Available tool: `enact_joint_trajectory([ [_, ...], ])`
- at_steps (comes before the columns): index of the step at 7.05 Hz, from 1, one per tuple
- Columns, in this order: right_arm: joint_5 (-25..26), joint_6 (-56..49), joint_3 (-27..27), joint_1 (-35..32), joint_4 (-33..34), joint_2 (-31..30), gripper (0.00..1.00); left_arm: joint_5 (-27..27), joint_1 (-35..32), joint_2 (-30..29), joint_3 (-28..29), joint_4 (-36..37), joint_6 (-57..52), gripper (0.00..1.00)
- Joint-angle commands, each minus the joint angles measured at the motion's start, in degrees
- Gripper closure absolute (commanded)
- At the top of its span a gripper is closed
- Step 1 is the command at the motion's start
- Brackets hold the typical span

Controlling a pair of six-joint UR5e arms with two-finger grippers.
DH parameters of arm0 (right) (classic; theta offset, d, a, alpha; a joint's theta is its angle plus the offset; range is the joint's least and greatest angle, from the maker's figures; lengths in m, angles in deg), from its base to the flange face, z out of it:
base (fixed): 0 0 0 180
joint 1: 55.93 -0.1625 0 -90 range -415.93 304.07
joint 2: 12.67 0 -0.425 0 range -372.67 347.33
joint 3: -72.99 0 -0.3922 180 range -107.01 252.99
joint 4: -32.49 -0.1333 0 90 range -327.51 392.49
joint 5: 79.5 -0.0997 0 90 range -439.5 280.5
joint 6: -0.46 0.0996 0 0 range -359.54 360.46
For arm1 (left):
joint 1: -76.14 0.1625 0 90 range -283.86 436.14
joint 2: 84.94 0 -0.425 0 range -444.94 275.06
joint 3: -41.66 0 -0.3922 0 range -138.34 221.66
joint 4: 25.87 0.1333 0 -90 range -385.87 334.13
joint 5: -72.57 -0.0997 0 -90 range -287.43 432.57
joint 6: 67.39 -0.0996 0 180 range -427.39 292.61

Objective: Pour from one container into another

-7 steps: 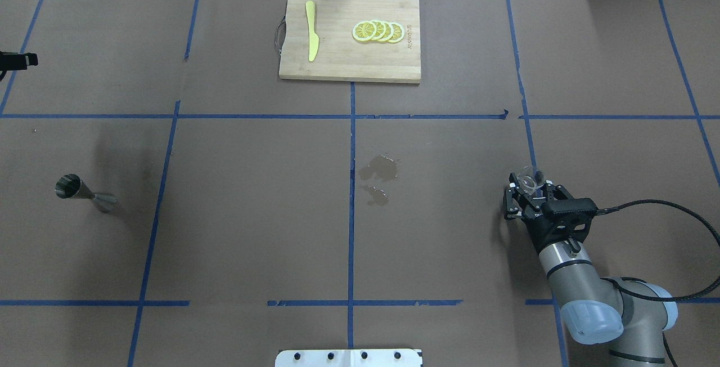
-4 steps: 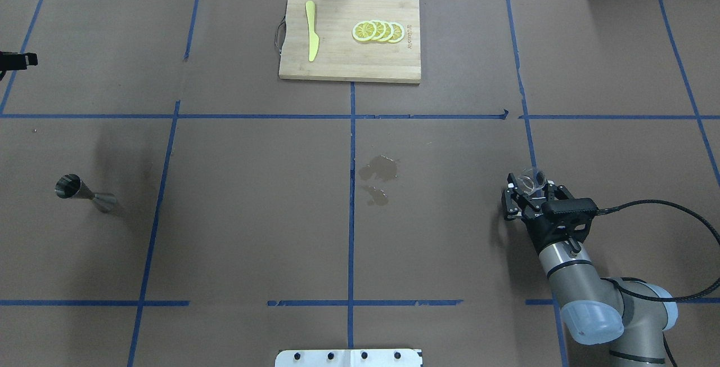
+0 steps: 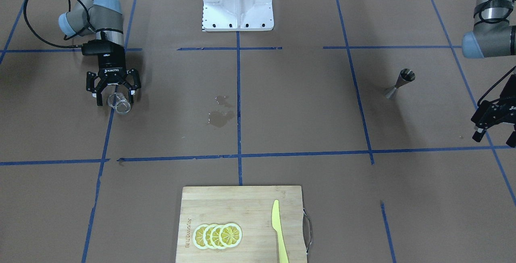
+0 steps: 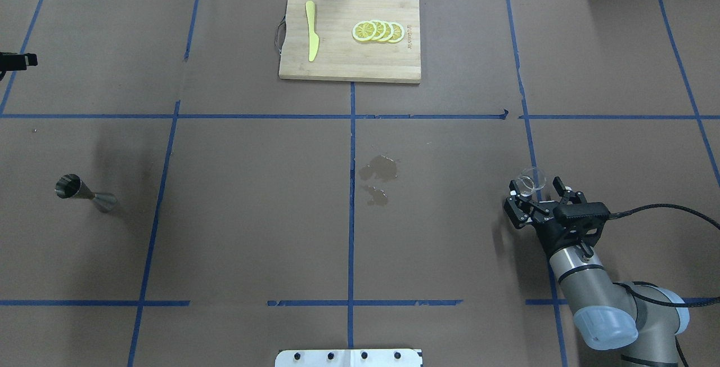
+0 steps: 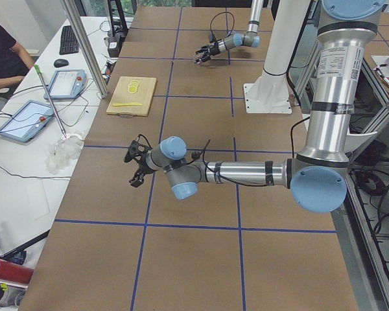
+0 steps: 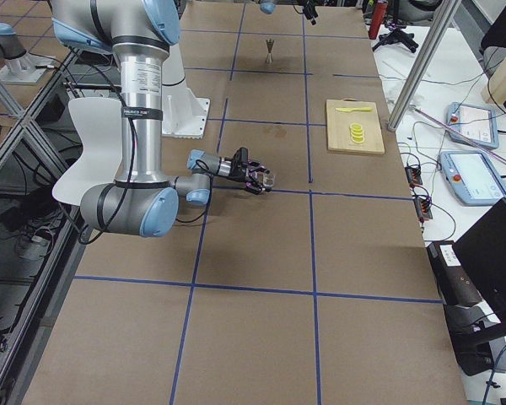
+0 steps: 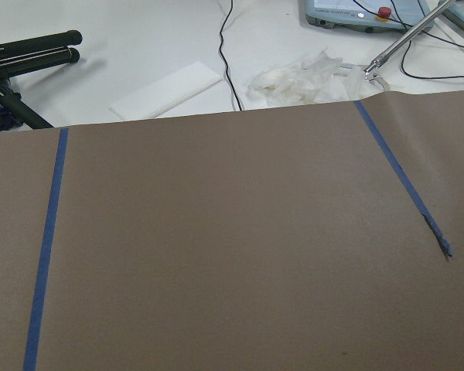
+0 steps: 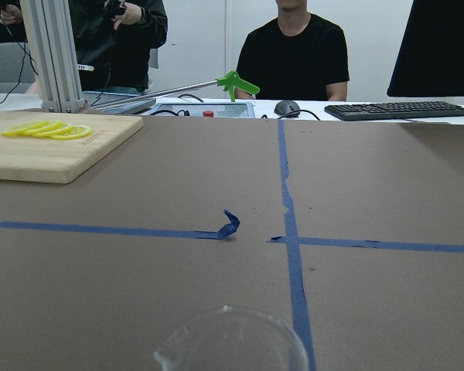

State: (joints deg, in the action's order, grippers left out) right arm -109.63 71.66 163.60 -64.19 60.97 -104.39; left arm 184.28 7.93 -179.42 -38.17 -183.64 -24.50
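The clear glass cup [image 4: 531,180] stands upright on the brown table, on a blue tape line at the right. My right gripper [image 4: 535,191] sits just behind it, open, with its fingertips flanking the cup's near side [image 3: 119,104]. The right wrist view shows only the cup's rim [image 8: 230,340] at the bottom edge. The steel jigger [image 4: 84,193] stands alone at the far left [image 3: 400,81]. My left gripper [image 3: 495,136] hangs open and holds nothing, beyond the jigger toward the table's end. Only a black tip of it [image 4: 17,61] shows in the overhead view.
A wooden cutting board [image 4: 337,63] with lemon slices [image 4: 378,31] and a yellow knife [image 4: 311,37] lies at the far middle. A wet spill [image 4: 378,174] darkens the table's centre. People sit behind the far edge [image 8: 294,54]. The robot's white base plate [image 3: 238,5] is at the near edge.
My right gripper has drawn back toward the robot's base and a little to the right. The cup stays put, now at the fingertips rather than deep between the fingers.
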Motion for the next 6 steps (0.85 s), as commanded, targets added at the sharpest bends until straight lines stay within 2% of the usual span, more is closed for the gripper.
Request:
enact_joint_trajectory([
  [1,0.8,0.3,0.6,0.9,-0.2,0.0,0.00,0.0,-0.1,0.1,-0.2,0.0,0.0,0.00],
  [3,2.3,0.5,1.2,3.2,-0.3,-1.7,0.00,2.4,-0.2,1.2,-0.2,0.1,-0.2,0.00],
  [4,2.4,0.5,3.1,4.6,-2.0,-5.1,0.00,2.9,-0.1,1.6,-0.1,0.5,-0.2,0.00],
  [5,2.4,0.5,3.3,6.2,-6.9,-8.9,0.00,3.2,-0.2,1.6,-0.1,1.2,-0.2,0.00],
  [6,2.4,0.5,3.3,6.9,-9.1,-11.1,0.00,3.2,-0.3,1.6,0.2,1.3,-0.2,0.00],
])
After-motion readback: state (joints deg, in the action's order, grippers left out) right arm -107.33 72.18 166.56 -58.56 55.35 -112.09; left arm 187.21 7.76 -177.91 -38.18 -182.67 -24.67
